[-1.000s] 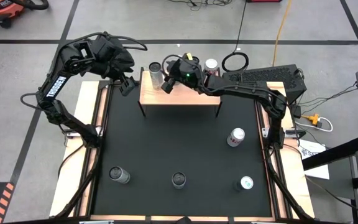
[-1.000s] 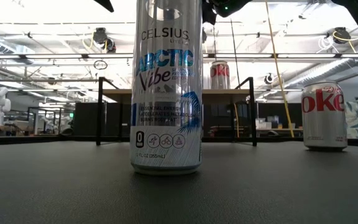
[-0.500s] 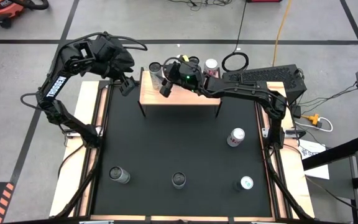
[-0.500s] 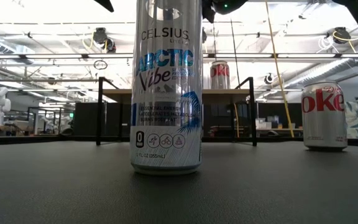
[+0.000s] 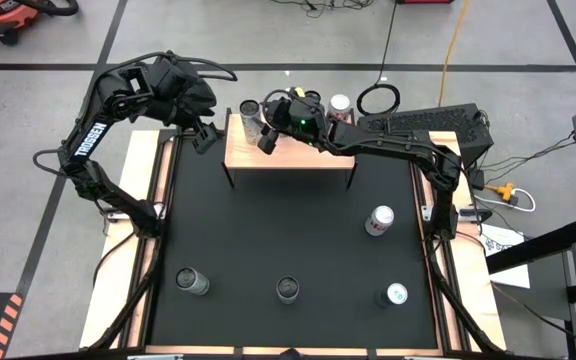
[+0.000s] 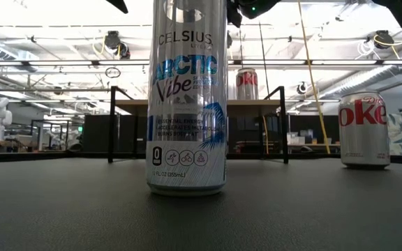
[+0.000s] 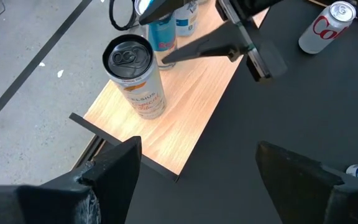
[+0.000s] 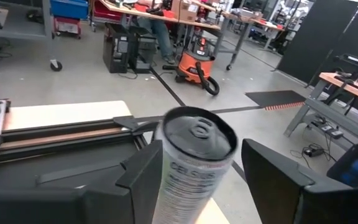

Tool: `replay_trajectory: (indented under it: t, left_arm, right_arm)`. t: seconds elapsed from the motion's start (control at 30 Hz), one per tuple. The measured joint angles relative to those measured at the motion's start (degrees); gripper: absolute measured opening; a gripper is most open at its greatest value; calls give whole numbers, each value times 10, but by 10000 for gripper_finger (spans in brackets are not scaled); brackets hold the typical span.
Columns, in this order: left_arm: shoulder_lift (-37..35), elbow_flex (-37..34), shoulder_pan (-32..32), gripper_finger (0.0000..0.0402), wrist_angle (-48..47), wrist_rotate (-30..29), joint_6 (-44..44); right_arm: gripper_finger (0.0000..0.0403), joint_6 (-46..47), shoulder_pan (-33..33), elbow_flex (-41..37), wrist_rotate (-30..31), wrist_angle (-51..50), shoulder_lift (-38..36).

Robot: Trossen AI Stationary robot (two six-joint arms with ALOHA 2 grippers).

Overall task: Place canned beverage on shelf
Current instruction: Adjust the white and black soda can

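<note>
At the shelf's ten o'clock corner, right gripper holds the Celsius can; left gripper waits open.

The shelf is crowded along its back edge: a tall can at the left corner, more cans behind, and the right claw closed on the tall one. Its front half lies bare. The bench middle is open; four cans stand toward the near edge and right side.

Grey concrete floor with black lines; orange shop vacuum beside workbenches.
</note>
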Motion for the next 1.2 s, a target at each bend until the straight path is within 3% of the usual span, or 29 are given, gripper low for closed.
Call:
replay_trajectory:
  t: [0.37, 1.2]
  left_arm:
    - [0, 0, 0, 316, 0, 0, 11]
    - [0, 0, 0, 316, 0, 0, 10]
  right_arm:
    - [199, 1, -4, 0, -30, 0, 0]
    - [199, 16, -12, 0, -26, -8, 1]
